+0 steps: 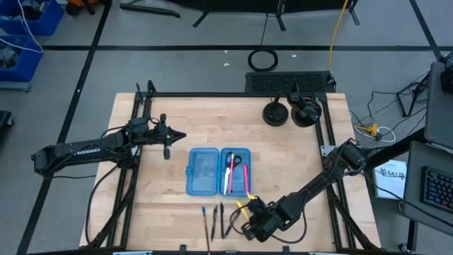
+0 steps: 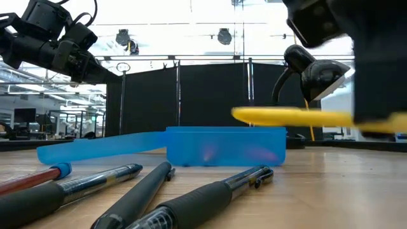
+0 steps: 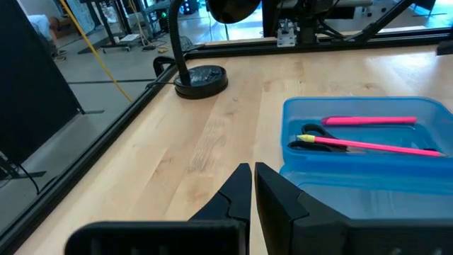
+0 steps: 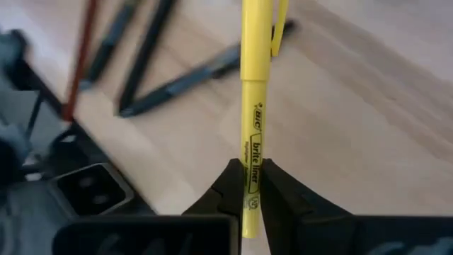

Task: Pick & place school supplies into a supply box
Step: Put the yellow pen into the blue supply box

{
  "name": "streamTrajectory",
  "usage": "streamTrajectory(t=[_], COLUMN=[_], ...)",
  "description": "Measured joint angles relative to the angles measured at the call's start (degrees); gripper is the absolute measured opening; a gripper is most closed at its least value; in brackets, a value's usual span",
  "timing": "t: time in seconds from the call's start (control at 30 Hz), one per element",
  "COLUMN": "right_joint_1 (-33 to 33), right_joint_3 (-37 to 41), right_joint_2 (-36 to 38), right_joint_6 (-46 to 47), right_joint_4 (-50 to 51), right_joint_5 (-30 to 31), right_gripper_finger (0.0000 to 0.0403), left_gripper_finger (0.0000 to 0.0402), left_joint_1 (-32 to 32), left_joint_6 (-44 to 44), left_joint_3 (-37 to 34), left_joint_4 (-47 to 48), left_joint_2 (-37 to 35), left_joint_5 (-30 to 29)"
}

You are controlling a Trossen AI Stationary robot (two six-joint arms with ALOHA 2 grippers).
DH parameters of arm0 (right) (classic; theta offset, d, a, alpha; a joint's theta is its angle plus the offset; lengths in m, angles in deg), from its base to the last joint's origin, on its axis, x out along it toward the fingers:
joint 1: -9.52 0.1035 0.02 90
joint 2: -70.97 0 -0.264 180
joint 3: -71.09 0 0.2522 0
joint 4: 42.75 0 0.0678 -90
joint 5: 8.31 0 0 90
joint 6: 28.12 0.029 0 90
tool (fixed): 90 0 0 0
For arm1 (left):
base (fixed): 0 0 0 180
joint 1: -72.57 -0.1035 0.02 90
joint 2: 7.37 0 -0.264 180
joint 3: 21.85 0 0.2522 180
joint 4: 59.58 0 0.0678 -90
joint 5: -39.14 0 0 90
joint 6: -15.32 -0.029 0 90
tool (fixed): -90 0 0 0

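The right end effector [image 4: 246,185] has the slim yellow highlighter pen [image 4: 253,85] pinched between its two dark fingers, holding it clear of the light wooden worktop [image 1: 283,163], near the front edge and just off the front right corner of the translucent blue plastic pencil case [image 1: 218,171]. From table height the highlighter [image 2: 299,116] hangs level, above the case's rim.

The case lies open and flat in the middle of the worktop, two rounded halves side by side. The half nearer the right arm carries a pink pen [image 3: 369,121], a second thin pink stick [image 3: 382,147] and the small dark-handled scissors [image 3: 311,133]; the other half looks bare.

In front of the case, toward the worktop's near edge, three dark pens [image 1: 221,218] and a red-bodied pencil with a blue tip [image 1: 207,225] lie loose, close together.

The left end effector [image 3: 252,184] hovers off the case's left side, well apart from it, fingers pressed almost together with nothing between them.

Behind the case, a black lamp on a round base [image 1: 274,113] stands at the far edge.
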Motion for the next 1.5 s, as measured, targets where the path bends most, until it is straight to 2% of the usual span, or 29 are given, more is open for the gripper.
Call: streamTrajectory(t=[0.07,0.27,0.37,0.5,0.67,0.9,1.1,1.3,1.5], right_joint_1=[-0.69,-6.52,-10.31,-15.63,-21.53,-26.42,-27.89,-28.15,-28.15], right_joint_3=[-1.96,-6.29,-6.48,-6.48,-5.35,1.77,7.17,11.18,11.80], right_joint_2=[0.01,1.72,3.78,5.01,5.02,5.01,5.02,5.01,5.01], right_joint_6=[-2.30,-8.20,-12.72,-15.11,-12.75,-6.04,-3.08,-0.05,-0.27], right_joint_4=[0.06,0.22,-1.75,2.63,9.41,2.86,-5.27,-6.51,-6.50], right_joint_5=[-0.63,6.37,6.79,6.49,4.96,-5.07,-7.45,-8.59,-8.61], right_gripper_finger=[0.0018,0.0018,0.0020,0.0018,0.0017,0.0017,0.0017,0.0017,0.0024], left_gripper_finger=[0.0026,0.0026,0.0026,0.0026,0.0026,0.0026,0.0026,0.0026,0.0026], left_joint_1=[0.00,0.00,0.00,0.02,0.00,0.00,0.00,-0.01,0.00], left_joint_6=[0.00,-0.02,0.00,0.71,1.46,3.93,3.60,3.06,3.04], left_joint_3=[0.00,0.00,0.00,0.00,0.00,0.00,0.00,0.00,0.00], left_joint_4=[-0.02,-0.14,-0.29,-0.31,-0.13,-0.11,-0.11,-0.13,-0.13], left_joint_2=[-0.02,-0.02,-0.02,-0.01,0.00,-0.02,-0.01,-0.01,-0.02], left_joint_5=[0.00,-0.07,-0.07,-0.03,-0.09,-0.13,-0.13,-0.15,-0.15])
